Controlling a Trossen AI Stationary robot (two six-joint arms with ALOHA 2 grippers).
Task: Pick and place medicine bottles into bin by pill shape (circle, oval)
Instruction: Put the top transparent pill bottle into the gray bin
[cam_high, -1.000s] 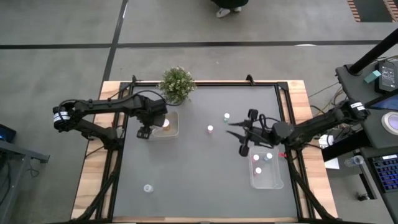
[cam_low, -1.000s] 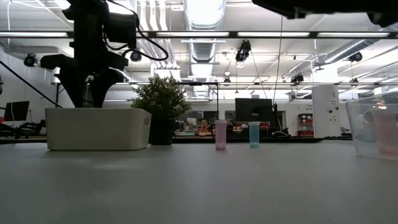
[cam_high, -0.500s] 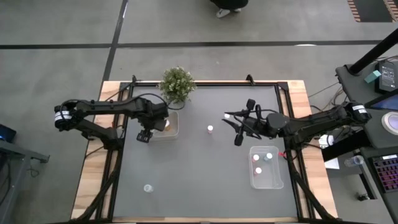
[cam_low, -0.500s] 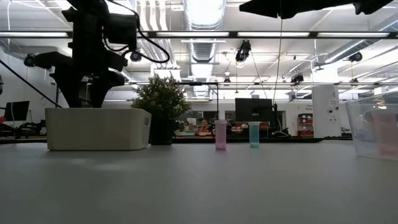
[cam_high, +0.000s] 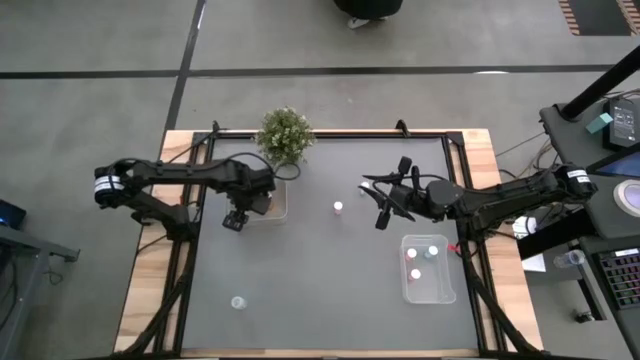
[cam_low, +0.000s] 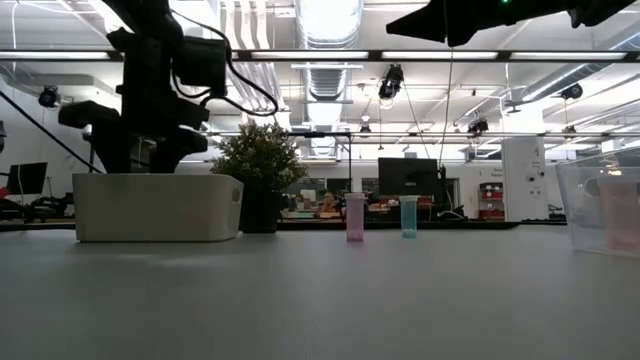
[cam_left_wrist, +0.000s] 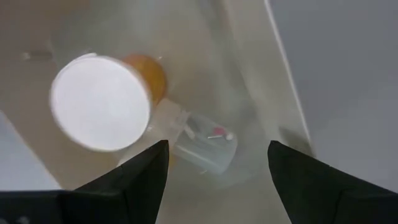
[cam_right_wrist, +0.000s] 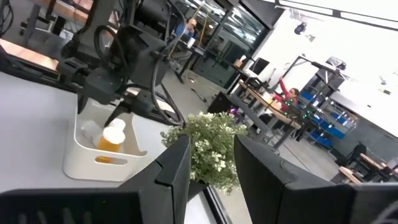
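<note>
We judge the tiny pink-marked white-capped medicine bottle (cam_high: 338, 208) light, rigid and tippy; we'd pinch its body. Left gripper (cam_high: 232, 218) fingers (cam_left_wrist: 134, 180) spread wide, empty; right gripper (cam_high: 379, 207) fingers narrow, empty.

- The left gripper (cam_high: 233, 222) hangs at the near edge of a small white bin (cam_high: 278, 203), just beside the leafy green potted plant (cam_high: 284, 135).
- The right gripper (cam_high: 378, 200) hovers over the dark grey counter (cam_high: 300, 280), near a white-topped tiny bottle (cam_high: 339, 208).
- A clear rectangular bin (cam_high: 445, 290) holds three small bottles.
- One clear bottle (cam_high: 238, 302) stands alone at the counter's near left.
</note>
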